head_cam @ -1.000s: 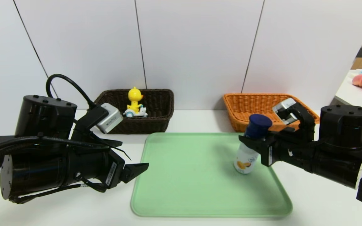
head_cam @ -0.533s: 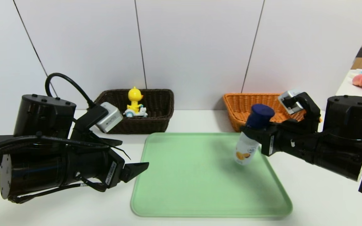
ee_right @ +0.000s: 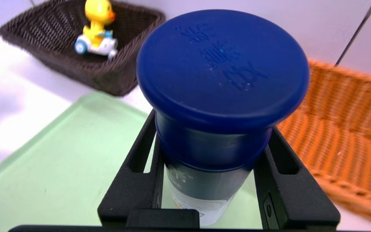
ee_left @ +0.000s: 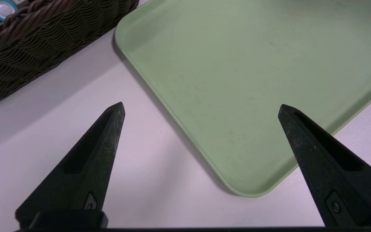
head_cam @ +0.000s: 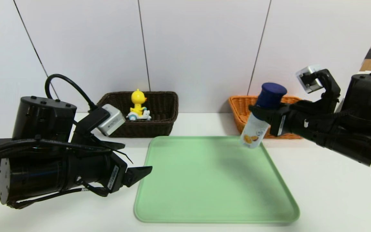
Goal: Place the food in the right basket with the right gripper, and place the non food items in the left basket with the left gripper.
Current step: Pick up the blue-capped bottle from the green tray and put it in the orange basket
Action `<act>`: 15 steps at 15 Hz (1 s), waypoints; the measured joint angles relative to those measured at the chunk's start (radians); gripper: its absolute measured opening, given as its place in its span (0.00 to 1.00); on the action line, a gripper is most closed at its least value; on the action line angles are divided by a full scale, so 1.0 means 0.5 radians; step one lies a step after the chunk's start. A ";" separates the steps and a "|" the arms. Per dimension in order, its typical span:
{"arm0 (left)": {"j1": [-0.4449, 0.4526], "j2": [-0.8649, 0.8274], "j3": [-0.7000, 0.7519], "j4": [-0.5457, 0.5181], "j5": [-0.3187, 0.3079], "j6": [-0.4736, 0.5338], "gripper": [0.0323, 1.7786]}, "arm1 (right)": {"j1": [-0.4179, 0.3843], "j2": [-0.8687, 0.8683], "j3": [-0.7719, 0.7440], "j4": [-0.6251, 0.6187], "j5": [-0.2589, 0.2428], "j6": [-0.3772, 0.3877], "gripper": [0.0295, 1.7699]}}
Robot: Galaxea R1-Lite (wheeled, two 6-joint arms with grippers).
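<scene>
A white table (head_cam: 317, 180) carries a green tray (head_cam: 211, 190); the left gripper (ee_left: 201, 108), jaws spread wide, hangs over the tray's near-left corner; the right gripper (head_cam: 262, 112) clenches a blue-capped bottle (head_cam: 258, 124), seemingly yogurt drink, above the tray's far-right corner, beside the orange basket (head_cam: 240, 109); a duck toy (head_cam: 138, 105) sits in the brown basket (head_cam: 159, 125).

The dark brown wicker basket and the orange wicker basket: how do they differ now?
The dark brown wicker basket holds a yellow duck toy; the orange wicker basket shows nothing inside. The left arm partly hides the brown one; the right arm partly hides the orange one. Both are woven and stand behind the green tray.
</scene>
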 joint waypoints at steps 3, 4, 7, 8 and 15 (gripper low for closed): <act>0.000 -0.007 -0.007 0.000 0.003 0.001 0.95 | -0.037 0.003 -0.212 0.176 -0.072 0.000 0.43; 0.000 -0.009 -0.007 0.000 0.006 0.001 0.95 | -0.063 0.007 -0.287 0.237 -0.087 -0.003 0.43; 0.002 -0.010 -0.008 0.000 0.003 -0.002 0.95 | -0.189 0.046 -0.524 0.364 -0.098 -0.006 0.43; 0.002 -0.010 -0.008 0.000 -0.001 -0.002 0.95 | -0.240 0.071 -0.596 0.396 -0.099 -0.009 0.43; 0.002 -0.004 -0.022 0.000 -0.005 -0.003 0.95 | -0.463 0.328 -0.890 0.404 -0.279 -0.052 0.43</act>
